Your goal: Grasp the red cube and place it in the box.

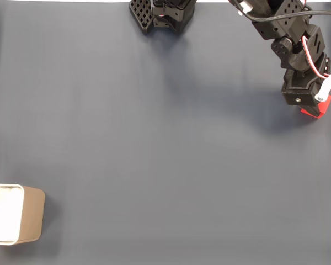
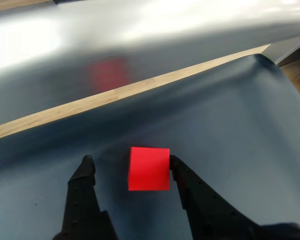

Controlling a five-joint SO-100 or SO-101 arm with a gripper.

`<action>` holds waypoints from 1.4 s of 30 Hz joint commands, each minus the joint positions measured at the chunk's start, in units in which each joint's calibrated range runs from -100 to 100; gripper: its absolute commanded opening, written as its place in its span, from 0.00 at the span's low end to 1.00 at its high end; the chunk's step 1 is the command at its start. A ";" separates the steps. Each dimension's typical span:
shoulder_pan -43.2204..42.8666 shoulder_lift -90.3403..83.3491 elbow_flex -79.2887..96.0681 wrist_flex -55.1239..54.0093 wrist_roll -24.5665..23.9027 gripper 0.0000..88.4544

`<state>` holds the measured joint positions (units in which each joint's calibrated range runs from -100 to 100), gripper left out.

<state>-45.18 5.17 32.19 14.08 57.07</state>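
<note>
overhead-like, the fixed view: the arm (image 1: 289, 41) is seen reaching to the right edge of the dark grey mat (image 1: 154, 138), with the red cube (image 1: 314, 112) partly hidden beneath the gripper (image 1: 311, 105); the box (image 1: 16, 214) is shown far off at the lower left. wrist view: the gripper (image 2: 131, 162) is shown parted, the red cube (image 2: 149, 168) resting on the mat between its fingers, touching the right finger (image 2: 182, 175) and clear of the left one (image 2: 85, 172); nothing is clamped. a wooden strip (image 2: 115, 95) is seen beyond.
</note>
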 commanded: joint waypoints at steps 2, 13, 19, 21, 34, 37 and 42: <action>-0.77 -0.40 -2.35 -0.72 0.20 0.36; -0.56 -1.61 -0.07 0.10 1.07 0.25; -0.28 -2.74 1.11 1.41 1.32 0.22; -0.21 -3.09 1.66 1.57 1.37 0.22; 0.01 -4.91 1.94 2.23 1.42 0.12; 0.36 -5.69 1.84 2.23 1.37 0.10; 1.29 -7.51 1.84 3.05 0.98 0.08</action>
<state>-45.40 2.48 34.45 16.31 58.00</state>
